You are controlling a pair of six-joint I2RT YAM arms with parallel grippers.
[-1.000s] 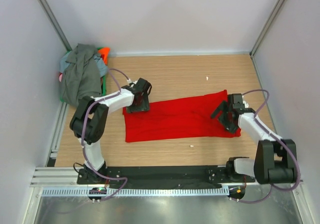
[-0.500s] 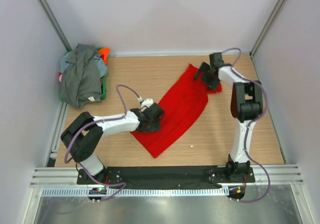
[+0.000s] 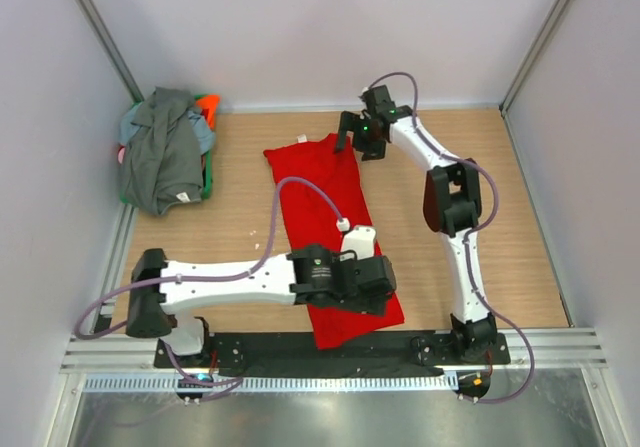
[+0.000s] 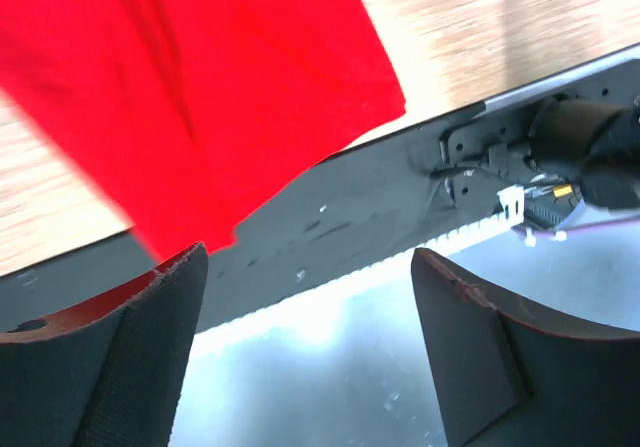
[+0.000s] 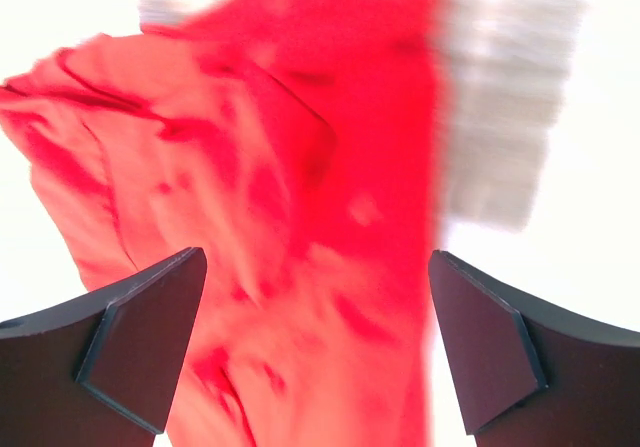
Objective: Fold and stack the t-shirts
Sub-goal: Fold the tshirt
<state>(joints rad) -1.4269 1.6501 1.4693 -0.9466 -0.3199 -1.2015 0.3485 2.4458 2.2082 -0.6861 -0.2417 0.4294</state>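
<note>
The bright red t-shirt (image 3: 325,207) lies flat as a long strip from the back middle of the table to the front edge, its near end over the black rail. My left gripper (image 3: 383,285) is over that near end; in the left wrist view (image 4: 310,257) it is open with nothing between the jaws and the red cloth (image 4: 220,87) beyond them. My right gripper (image 3: 352,137) is at the shirt's far end, open over red cloth (image 5: 300,217) in the right wrist view (image 5: 317,257). A dark grey t-shirt (image 3: 160,157) tops a pile showing orange (image 3: 208,105) and light blue.
The pile sits in the back left corner against the wall. A black base rail (image 3: 260,347) and a metal strip run along the near edge. Grey walls and metal posts enclose the table. The right arm's base (image 4: 590,147) shows in the left wrist view.
The red shirt has swung from lying left-right to lying back-front. My left gripper moved from the left side to the front middle. My right gripper moved from the right side to the back middle.
</note>
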